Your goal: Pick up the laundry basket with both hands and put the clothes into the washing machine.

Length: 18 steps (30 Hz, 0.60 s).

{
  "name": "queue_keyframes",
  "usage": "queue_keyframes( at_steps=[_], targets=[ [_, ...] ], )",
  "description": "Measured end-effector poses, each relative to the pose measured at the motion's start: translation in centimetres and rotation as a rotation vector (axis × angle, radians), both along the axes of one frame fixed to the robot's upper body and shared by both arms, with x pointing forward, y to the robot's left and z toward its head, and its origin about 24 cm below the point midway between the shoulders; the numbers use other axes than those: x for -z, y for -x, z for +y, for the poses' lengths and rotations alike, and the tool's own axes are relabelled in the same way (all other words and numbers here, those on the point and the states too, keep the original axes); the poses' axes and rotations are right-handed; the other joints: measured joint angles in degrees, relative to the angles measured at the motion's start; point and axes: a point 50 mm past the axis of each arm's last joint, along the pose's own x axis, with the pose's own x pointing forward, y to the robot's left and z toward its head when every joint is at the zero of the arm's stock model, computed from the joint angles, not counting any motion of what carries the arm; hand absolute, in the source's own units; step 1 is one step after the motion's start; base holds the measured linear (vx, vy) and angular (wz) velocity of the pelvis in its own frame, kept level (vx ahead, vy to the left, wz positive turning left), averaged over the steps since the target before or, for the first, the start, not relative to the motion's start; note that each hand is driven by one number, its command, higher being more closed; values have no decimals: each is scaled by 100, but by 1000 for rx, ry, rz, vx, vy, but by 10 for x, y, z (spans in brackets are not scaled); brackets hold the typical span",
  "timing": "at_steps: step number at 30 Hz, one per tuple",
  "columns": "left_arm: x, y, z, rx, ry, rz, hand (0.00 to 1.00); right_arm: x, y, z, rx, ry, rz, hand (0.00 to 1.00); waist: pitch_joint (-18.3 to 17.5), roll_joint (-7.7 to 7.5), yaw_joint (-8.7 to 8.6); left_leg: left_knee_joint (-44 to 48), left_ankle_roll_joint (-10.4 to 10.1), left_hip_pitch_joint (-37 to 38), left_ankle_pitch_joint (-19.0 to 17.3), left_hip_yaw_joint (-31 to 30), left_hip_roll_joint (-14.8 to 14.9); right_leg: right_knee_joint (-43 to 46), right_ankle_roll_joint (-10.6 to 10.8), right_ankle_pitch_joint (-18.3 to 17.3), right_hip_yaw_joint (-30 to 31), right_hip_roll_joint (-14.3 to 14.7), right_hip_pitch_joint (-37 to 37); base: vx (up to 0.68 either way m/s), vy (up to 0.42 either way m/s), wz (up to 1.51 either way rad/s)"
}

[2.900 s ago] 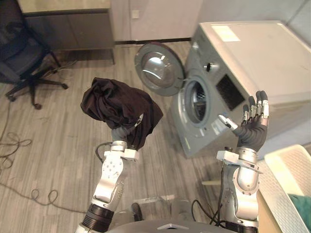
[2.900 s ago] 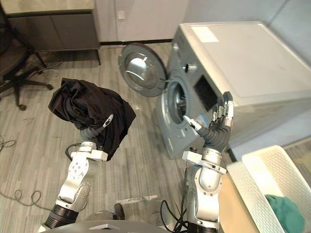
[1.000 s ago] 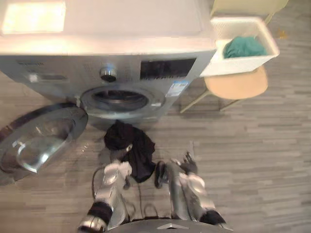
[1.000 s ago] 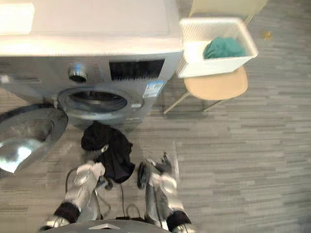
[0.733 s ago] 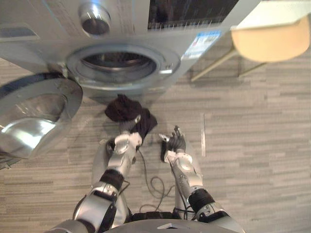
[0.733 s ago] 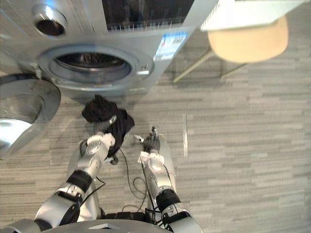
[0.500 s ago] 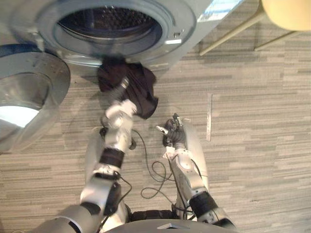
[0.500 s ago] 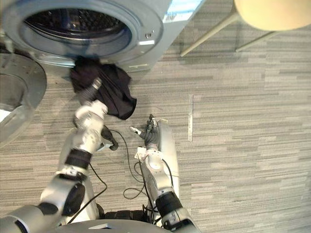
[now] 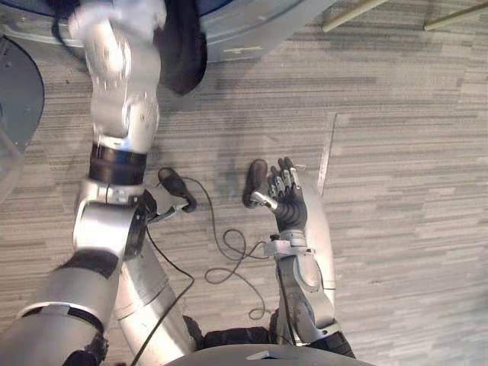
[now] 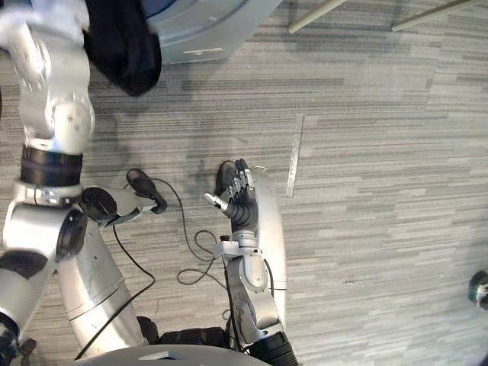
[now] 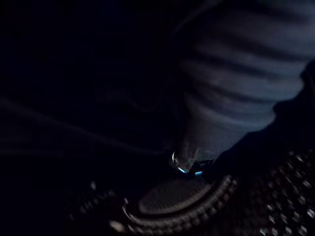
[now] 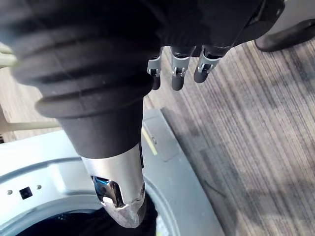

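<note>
Right hand (image 9: 286, 197) open above the floor (image 9: 396, 152), left hand (image 11: 236, 73) at the washing machine (image 9: 252, 27).
Its fingers are straight and slightly spread, holding nothing. The left arm reaches up to the machine's door opening, where the left hand is pushing the black garment (image 9: 183, 49) into the drum; the left fingers' grip cannot be told.
</note>
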Motion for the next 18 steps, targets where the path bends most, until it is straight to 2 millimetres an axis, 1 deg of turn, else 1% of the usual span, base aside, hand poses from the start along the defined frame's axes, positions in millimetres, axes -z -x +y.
queue_keyframes(
  at_steps=[1,2,3,5,7,8,9,11,12,13,14,15,16,17,18],
  targets=[
    [-9,8,-9,41,-5,-39,100,-1,0,0,-4,-1,-5,0,2,-4,-15,-50,-1,-1,13,15,-2,-60,-3,21,-9,3,-2,5,-49,-8],
    [-21,12,-13,115,44,-38,100,-3,-1,1,-16,-1,-19,0,4,-10,-70,-151,2,-12,45,38,-10,-175,12,71,-31,6,-8,4,-35,-6],
    [-23,17,-14,163,50,-86,100,-8,0,1,-20,-4,-43,0,0,-23,-122,-253,8,-70,97,51,-37,-286,18,136,-58,4,-60,3,-43,-2],
    [-30,30,-27,249,50,-138,100,-14,-3,-2,-9,-9,-69,0,29,-111,-129,-386,32,-150,161,91,-53,-423,18,205,-105,-4,-124,-11,-34,2],
    [-34,36,-33,269,42,-178,100,-20,-5,-8,15,-16,-94,0,28,-120,-137,-486,61,-213,193,110,-84,-550,6,259,-143,-22,-162,-17,1,-3],
    [-36,39,-36,267,35,-191,0,-24,-7,-11,30,-19,-109,0,27,-121,-138,-539,84,-220,206,137,-91,-632,34,341,-143,-20,-177,-45,17,-11],
    [-36,40,-36,265,32,-193,0,-26,-7,-14,46,-22,-118,0,25,-125,-145,-565,93,-221,211,154,-92,-695,48,375,-143,-17,-172,-65,27,-15],
    [-42,39,-38,162,-16,-200,0,-29,-8,-26,94,-23,-133,0,24,-128,-150,-652,145,-220,238,219,-97,-833,85,463,-138,-13,-168,-69,24,-9],
    [-50,35,-40,77,-76,-188,0,-28,-9,-34,127,-23,-131,0,23,-129,-158,-692,171,-216,251,255,-104,-885,98,497,-130,-14,-166,-83,15,-5],
    [-62,28,-42,-104,-219,-171,0,-26,-10,-45,170,-26,-120,0,23,-130,-184,-709,188,-216,260,275,-105,-937,108,538,-124,-9,-159,-105,12,-9],
    [-70,21,-40,-311,-369,-162,0,-23,-10,-53,201,-44,-107,0,22,-131,-228,-710,198,-194,265,299,-103,-965,128,573,-103,-2,-151,-90,5,-11],
    [-71,15,-37,-497,-477,-162,0,-20,-11,-56,211,-54,-96,0,22,-134,-251,-715,199,-149,265,339,-94,-975,139,595,-78,10,-143,-90,-11,-15],
    [-66,4,-35,-736,-623,-162,0,-17,-11,-60,222,-50,-91,0,21,-136,-260,-725,199,-69,265,388,-67,-1002,149,614,-43,33,-113,-84,-26,-13],
    [-62,-3,-35,-853,-703,-162,0,-16,-11,-61,221,-53,-88,0,21,-136,-261,-732,199,-41,265,403,-43,-1027,147,623,-17,55,-93,-83,-32,-23],
    [-53,-13,-34,-1124,-851,-198,0,-15,-11,-62,218,-62,-96,0,18,-142,-257,-746,198,-20,265,414,13,-1074,139,676,-5,126,-84,-83,-35,-21]
  ],
)
